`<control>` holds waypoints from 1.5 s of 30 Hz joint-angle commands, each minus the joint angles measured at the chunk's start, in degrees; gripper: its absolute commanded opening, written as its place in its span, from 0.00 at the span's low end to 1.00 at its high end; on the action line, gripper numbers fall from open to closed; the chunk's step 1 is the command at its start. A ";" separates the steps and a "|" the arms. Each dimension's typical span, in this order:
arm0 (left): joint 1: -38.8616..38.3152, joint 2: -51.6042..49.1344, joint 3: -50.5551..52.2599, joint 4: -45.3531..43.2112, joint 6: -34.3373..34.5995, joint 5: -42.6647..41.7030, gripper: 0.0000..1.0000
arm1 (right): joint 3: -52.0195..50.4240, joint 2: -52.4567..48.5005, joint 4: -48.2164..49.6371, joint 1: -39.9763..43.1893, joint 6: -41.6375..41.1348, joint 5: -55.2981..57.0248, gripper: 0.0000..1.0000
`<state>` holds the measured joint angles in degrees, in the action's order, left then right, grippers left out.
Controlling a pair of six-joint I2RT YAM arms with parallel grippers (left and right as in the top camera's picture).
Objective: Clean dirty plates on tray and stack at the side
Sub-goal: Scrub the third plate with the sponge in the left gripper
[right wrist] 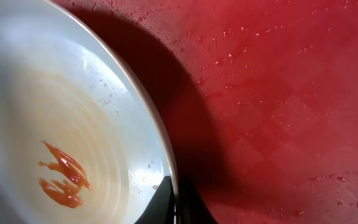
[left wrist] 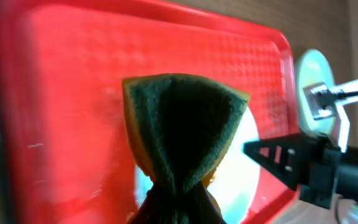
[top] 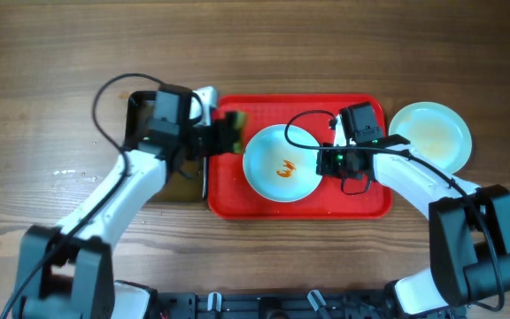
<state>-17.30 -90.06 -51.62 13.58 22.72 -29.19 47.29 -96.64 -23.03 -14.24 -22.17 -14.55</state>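
Observation:
One pale plate [top: 282, 164] with an orange sauce smear lies on the red tray [top: 237, 190]. My right gripper [top: 328, 161] is shut on its right rim; the right wrist view shows the rim [right wrist: 166, 162] pinched between the fingers [right wrist: 178, 205] and the smear [right wrist: 61, 177]. My left gripper [top: 224, 133] is shut on a green and yellow sponge [left wrist: 179, 130], held above the tray's left part beside the plate [left wrist: 241, 174]. A second plate [top: 430, 135] lies on the table right of the tray. A third plate is not seen.
A black basin [top: 140, 111] stands left of the tray, mostly under my left arm. Water droplets speckle the tray floor [right wrist: 278, 93]. The wooden table [top: 42, 62] spreads all round.

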 commanded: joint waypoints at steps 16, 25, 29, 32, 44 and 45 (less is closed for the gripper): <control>-18.12 -21.79 -0.04 -20.00 18.21 -5.11 0.04 | -0.70 -1.44 -0.33 0.00 1.20 5.57 0.04; -7.54 -17.20 -0.04 -10.51 8.72 -0.85 0.04 | -0.70 -1.44 -0.20 0.00 1.18 5.57 0.04; -7.72 -10.88 -0.04 -7.87 2.89 0.15 0.04 | -0.70 -1.44 -0.33 0.00 1.20 5.57 0.04; -7.63 -4.72 -0.04 -6.84 -0.31 0.96 0.04 | -0.70 -1.44 -0.35 0.00 1.20 5.57 0.04; 2.51 3.74 -0.04 12.04 -6.03 32.92 0.04 | -0.70 -1.44 -0.57 0.00 1.18 5.57 0.04; 4.13 3.02 -0.04 12.72 -6.08 32.92 0.04 | -0.70 -1.44 -0.57 0.00 1.20 5.57 0.04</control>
<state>-17.34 -86.46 -51.68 25.12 18.02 -0.32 47.31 -96.64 -23.03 -14.24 -22.17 -14.48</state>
